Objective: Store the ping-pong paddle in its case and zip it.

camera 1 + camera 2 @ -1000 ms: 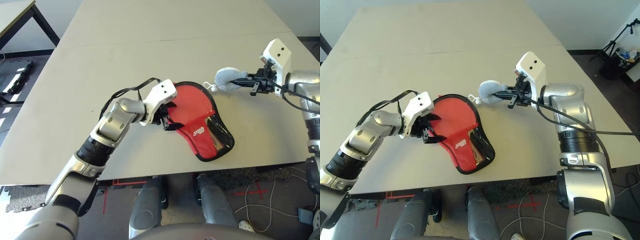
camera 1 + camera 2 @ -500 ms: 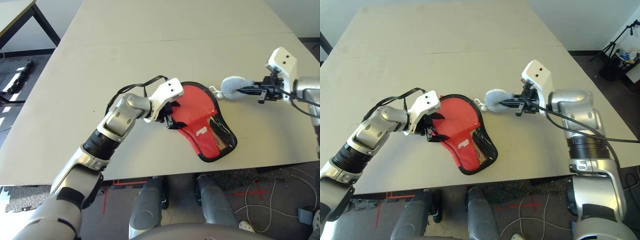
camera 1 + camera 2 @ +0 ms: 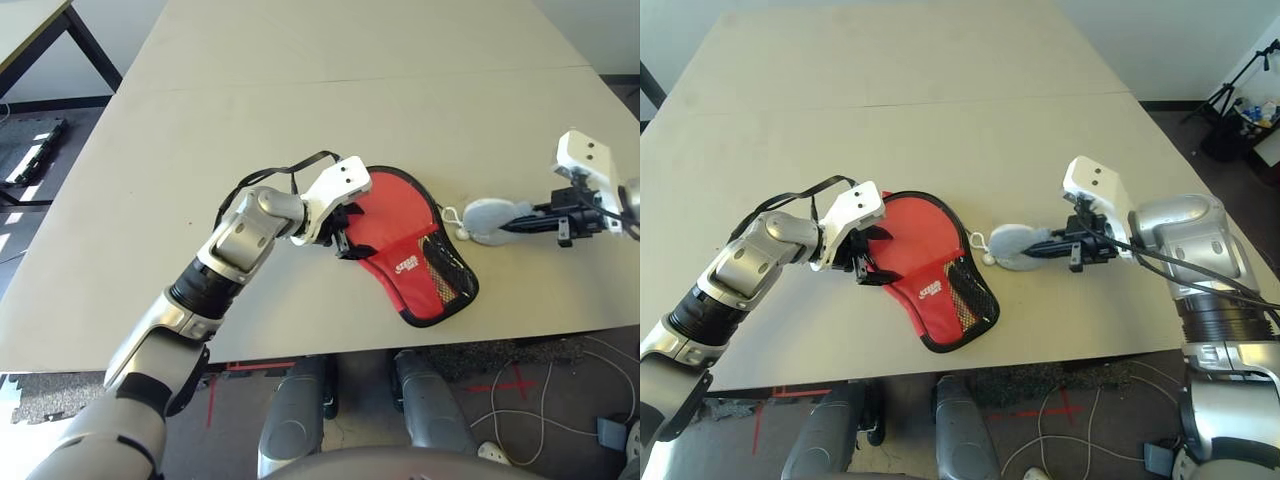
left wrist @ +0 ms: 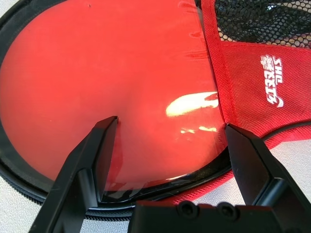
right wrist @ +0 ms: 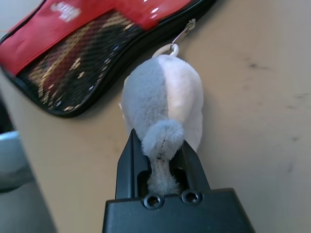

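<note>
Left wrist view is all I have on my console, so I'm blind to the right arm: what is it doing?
Observer: The right gripper is shut on the tail end of a grey plush charm, which a ring links to the case's zipper pull.
Operator: Where does that charm sit relative to the case?
Observer: Just off the case on the right, by the mesh pocket, low over the table.
Operator: And my left gripper, seen from above?
Observer: The left gripper is open, its fingers at the case's left edge.
</note>
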You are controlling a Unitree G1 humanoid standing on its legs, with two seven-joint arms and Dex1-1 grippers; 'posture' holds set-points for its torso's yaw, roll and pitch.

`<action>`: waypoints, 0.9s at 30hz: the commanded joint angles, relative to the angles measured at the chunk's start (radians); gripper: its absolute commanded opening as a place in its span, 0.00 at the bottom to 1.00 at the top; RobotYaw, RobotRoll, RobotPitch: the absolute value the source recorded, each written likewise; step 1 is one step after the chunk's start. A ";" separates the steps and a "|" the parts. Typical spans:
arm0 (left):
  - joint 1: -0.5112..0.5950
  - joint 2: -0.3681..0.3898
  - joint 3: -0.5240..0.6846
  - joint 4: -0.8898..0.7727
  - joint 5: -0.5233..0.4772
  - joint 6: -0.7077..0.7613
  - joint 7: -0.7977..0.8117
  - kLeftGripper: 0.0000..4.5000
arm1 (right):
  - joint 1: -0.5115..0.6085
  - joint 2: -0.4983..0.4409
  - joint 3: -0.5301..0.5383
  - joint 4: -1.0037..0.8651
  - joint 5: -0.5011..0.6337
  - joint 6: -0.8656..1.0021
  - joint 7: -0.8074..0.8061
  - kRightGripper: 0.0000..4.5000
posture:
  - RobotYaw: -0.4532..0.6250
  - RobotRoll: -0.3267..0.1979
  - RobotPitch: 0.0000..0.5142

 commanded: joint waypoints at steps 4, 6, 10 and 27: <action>0.035 0.000 -0.056 0.049 0.023 0.035 -0.002 1.00 | 0.152 -0.214 0.151 -0.173 0.219 0.021 0.042 0.03 | 0.35 0.62 0.44; 0.034 -0.001 -0.056 0.051 0.024 0.033 -0.002 1.00 | 0.173 -0.257 0.179 -0.190 0.248 0.005 0.042 0.03 | 0.35 0.62 0.44; 0.033 -0.003 -0.056 0.054 0.024 0.031 -0.001 1.00 | 0.179 -0.286 0.206 -0.188 0.267 -0.013 0.042 0.03 | 0.35 0.62 0.44; 0.030 -0.004 -0.032 0.062 0.015 0.010 -0.001 1.00 | 0.007 -0.294 0.180 -0.022 0.370 0.159 0.042 0.74 | 0.36 0.62 0.45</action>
